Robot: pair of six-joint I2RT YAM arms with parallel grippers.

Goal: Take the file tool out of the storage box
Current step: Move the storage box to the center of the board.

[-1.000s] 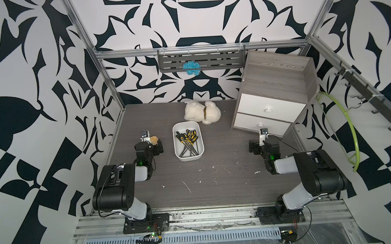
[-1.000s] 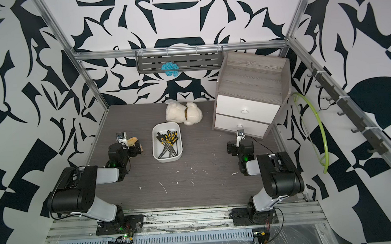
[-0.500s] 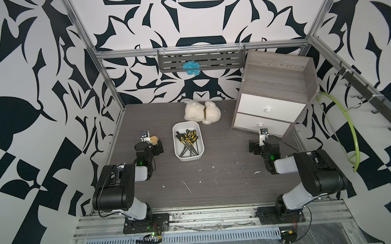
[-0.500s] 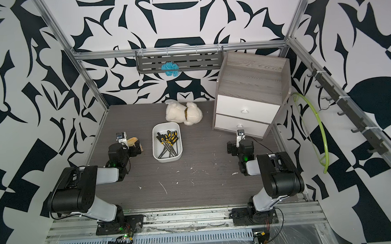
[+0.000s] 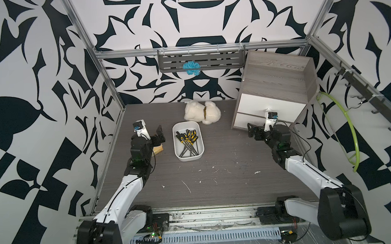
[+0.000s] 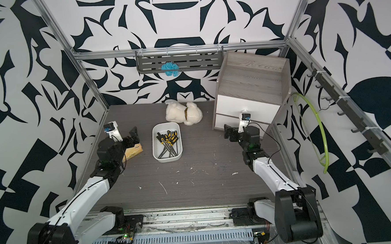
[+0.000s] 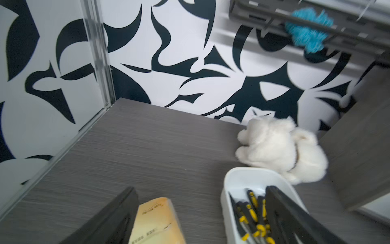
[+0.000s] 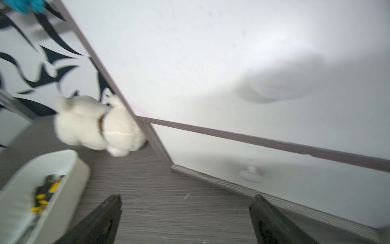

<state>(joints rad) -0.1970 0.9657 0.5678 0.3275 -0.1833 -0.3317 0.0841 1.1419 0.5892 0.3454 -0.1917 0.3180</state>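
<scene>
– Grey wood-grain surface [image 5: 227, 185], patterned walls [image 5: 196, 23]. Where are the file tools [image 5: 187, 141]?
– Inside the white storage box [image 5: 188, 159], near the middle of the surface. Left end effector [image 5: 159, 134] is beside it, jaws wide apart, empty. Right end effector [image 8: 187, 197] also open, near the cabinet [image 5: 279, 76].

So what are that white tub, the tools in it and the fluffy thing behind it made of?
The storage box looks like smooth white plastic: even sheen, rounded moulded corners. The files seem to have thin dark metal shafts and black-and-yellow handles, probably plastic. The soft toy looks like cream plush fabric, fuzzy at its edges.
</scene>
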